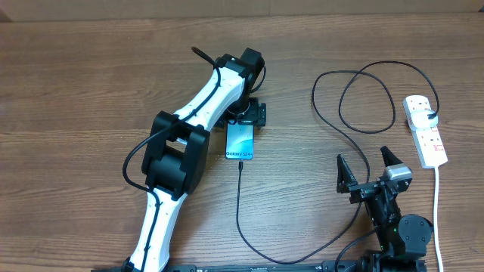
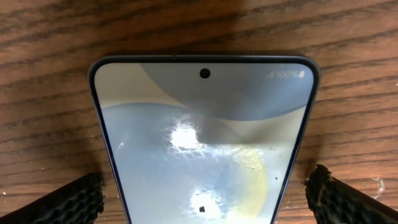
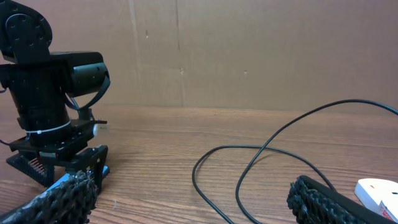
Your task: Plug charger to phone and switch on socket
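The phone (image 1: 240,142) lies flat on the table, its light blue screen up and the "Galaxy S24" text at its near end. My left gripper (image 1: 246,121) is open and straddles the phone's far end. In the left wrist view its fingers (image 2: 205,202) stand on either side of the phone (image 2: 205,130), with a gap at each edge. The charger cable (image 1: 239,198) runs from the phone's near end, where its connector tip (image 1: 240,162) touches the phone, and loops round to a white plug (image 1: 432,115) in the socket strip (image 1: 425,130). My right gripper (image 1: 370,172) is open and empty; its fingers (image 3: 196,205) show in the right wrist view.
The charger's loops (image 1: 355,98) lie between the phone and the strip, and also show in the right wrist view (image 3: 249,162). The strip's white cord (image 1: 437,204) runs toward the front edge beside my right arm. A cardboard wall (image 3: 249,50) stands at the back.
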